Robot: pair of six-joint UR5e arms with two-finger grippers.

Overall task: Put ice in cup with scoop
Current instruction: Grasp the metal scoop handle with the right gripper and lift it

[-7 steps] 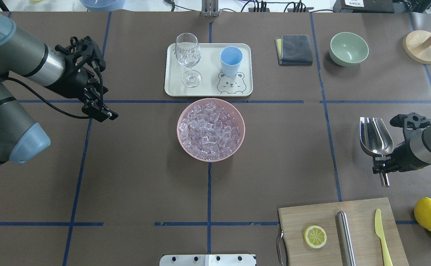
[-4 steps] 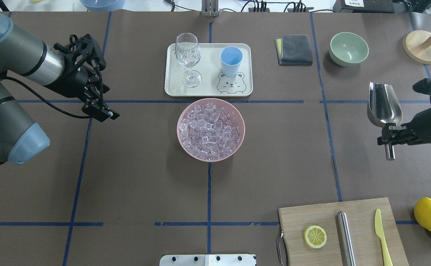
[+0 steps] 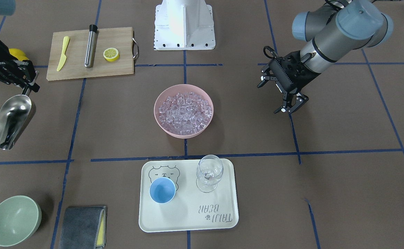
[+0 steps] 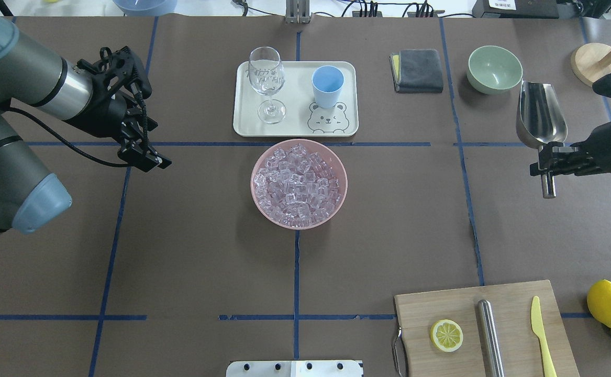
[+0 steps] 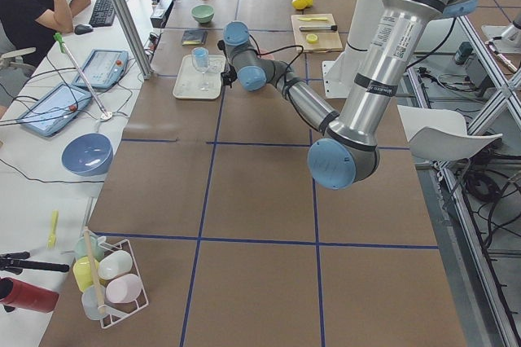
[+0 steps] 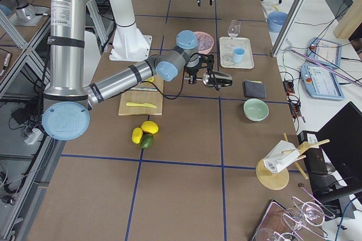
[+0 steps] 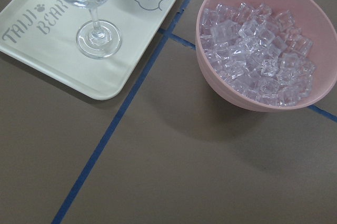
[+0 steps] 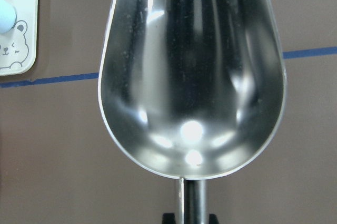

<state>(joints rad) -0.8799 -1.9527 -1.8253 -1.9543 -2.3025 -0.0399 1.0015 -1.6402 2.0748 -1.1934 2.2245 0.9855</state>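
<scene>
- Overhead exterior view shows the carry step: right gripper [image 4: 547, 160] clamped on the handle of the scoop [image 4: 541, 118], aloft by the bench's right edge.
- Next, I judge: swing to the ice [image 4: 299, 180] at bench centre (heaped in a pink bowl [image 4: 253, 183]) and dig.
- Scoop: shiny, empty.
- Cup [image 4: 328, 84] sits empty near the far edge; left gripper [image 4: 145, 156] has its fingers spread, holding nothing.

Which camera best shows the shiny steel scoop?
The right wrist-mounted view: the shiny steel scoop fills the frame, trough empty. Overhead, front-facing and side views show it small, held by the right gripper.

Scoop [image 4: 541, 118] in right pincer [image 4: 548, 159], near green bowl [image 4: 494, 68]
</scene>
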